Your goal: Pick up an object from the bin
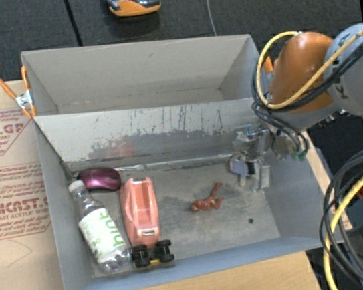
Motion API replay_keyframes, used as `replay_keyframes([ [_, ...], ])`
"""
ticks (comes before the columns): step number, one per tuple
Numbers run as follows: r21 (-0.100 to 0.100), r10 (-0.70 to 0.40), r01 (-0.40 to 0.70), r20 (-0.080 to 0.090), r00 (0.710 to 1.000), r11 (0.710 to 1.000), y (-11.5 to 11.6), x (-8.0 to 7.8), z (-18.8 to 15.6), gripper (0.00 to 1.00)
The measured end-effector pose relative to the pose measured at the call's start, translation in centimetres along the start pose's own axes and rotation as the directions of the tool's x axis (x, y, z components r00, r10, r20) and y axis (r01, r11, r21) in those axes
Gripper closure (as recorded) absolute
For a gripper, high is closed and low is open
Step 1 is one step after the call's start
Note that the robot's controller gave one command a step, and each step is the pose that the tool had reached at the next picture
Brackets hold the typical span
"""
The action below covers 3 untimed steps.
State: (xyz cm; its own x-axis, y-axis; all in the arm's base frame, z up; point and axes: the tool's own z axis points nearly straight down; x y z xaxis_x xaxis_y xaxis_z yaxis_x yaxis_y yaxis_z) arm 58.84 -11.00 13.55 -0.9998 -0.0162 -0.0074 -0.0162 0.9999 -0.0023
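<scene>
My gripper (253, 172) hangs over the right part of the bin floor, close to the back wall, its two fingers apart with nothing between them. A small reddish-brown twisted thing (207, 202) lies on the floor just left of and below the gripper, not touching it. Further left, a pink tape dispenser (140, 210) lies lengthwise.
Along the left wall lies a clear bottle with green lettering (102, 230), with a magenta oval thing (101, 180) above it by the back wall. A small black toy car (152, 254) sits at the front edge below the dispenser. The arm with its orange cover and cables comes in from the right.
</scene>
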Motion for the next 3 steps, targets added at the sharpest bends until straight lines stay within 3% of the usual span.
replay_keyframes([
  [1,-0.003,0.076,-0.076,-0.010,0.997,0.997,1.9,0.0,2.8,0.00],
  [2,-0.002,-0.048,0.048,-0.005,0.999,0.999,3.8,-0.5,6.6,1.00],
  [3,-0.002,-0.048,0.048,-0.005,0.999,0.999,3.8,-0.5,6.6,0.00],
])
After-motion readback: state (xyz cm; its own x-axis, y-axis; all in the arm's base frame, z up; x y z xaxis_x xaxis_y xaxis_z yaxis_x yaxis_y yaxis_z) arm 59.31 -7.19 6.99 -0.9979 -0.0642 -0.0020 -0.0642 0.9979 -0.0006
